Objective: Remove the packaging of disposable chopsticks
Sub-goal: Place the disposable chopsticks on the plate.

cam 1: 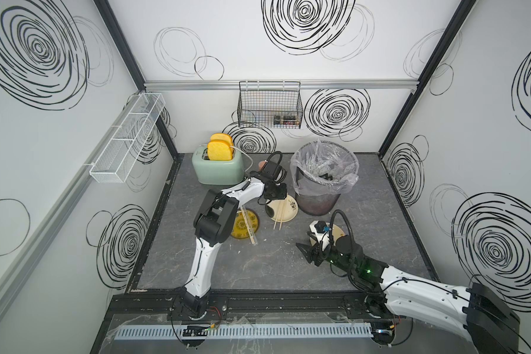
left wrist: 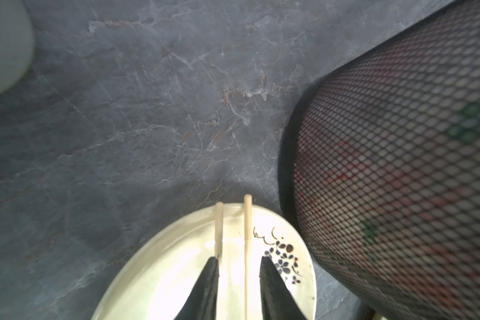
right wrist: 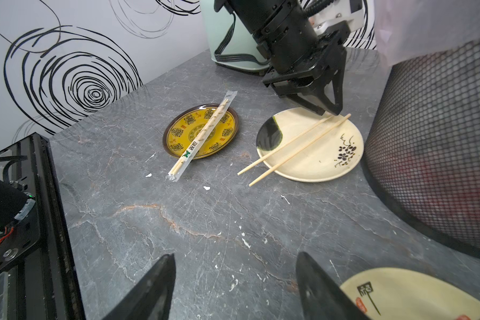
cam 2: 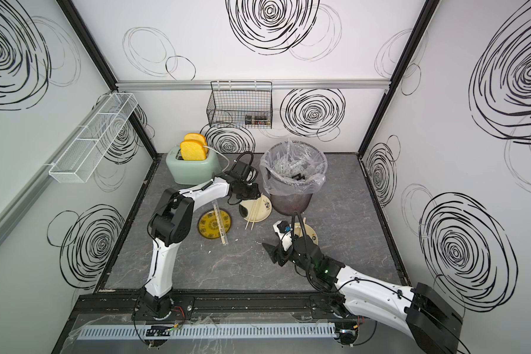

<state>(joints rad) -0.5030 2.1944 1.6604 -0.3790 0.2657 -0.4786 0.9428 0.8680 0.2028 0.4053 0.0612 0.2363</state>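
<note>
Black fingers (left wrist: 205, 282) of my left gripper (left wrist: 239, 259) stand parted, gripping nothing, low over the far edge of a cream plate with a dark flower print (left wrist: 178, 263). Two bare chopsticks (left wrist: 247, 235) run between them: one lies along the inner edge of a finger, the other sits free in the gap. Both sticks rest across the plate, their far tips just past its rim and their near ends overhanging onto the grey marbled table (right wrist: 205, 221). A black mesh waste bin (left wrist: 399, 166) stands just beside the plate.

On the plate's other side, near but apart from it, is a yellow patterned plate (right wrist: 175, 128). A wrapped pair of chopsticks (right wrist: 205, 128) lies slantwise across it, sealed in its clear sleeve (right wrist: 190, 151) with small green print, one end hanging over the rim.

My right gripper (right wrist: 236, 255) hovers partly open and empty above bare table, well short of both plates, beside a second cream plate (right wrist: 413, 299). In a top view, a mint-green toaster (cam 1: 218, 171) stands at the back.
</note>
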